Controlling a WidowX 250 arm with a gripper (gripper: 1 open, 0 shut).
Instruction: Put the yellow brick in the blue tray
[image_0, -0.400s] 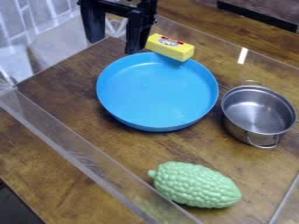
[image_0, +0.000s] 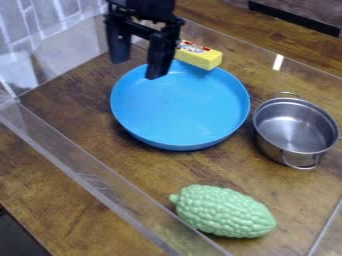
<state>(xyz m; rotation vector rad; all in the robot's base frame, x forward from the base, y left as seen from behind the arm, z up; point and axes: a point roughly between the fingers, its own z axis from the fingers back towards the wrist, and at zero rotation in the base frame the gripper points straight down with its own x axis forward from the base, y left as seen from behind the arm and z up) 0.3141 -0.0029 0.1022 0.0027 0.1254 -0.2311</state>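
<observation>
The yellow brick (image_0: 201, 57) lies on the far rim of the blue tray (image_0: 181, 108), its white-and-red label facing up. The tray is a big round blue dish with nothing in it. My black gripper (image_0: 139, 58) hangs over the tray's far left rim, pointing down, left of the brick and not touching it. Its two fingers stand apart with nothing between them, so it is open. The finger nearer the brick hides a bit of the tray's rim.
A shiny steel pot (image_0: 295, 130) stands to the right of the tray. A bumpy green gourd toy (image_0: 225, 211) lies near the front. A clear plastic wall (image_0: 80, 165) runs along the table's left and front sides.
My gripper has come down and forward from the top of the picture to just above the tray's far left rim. The brick, tray, pot and gourd have not moved.
</observation>
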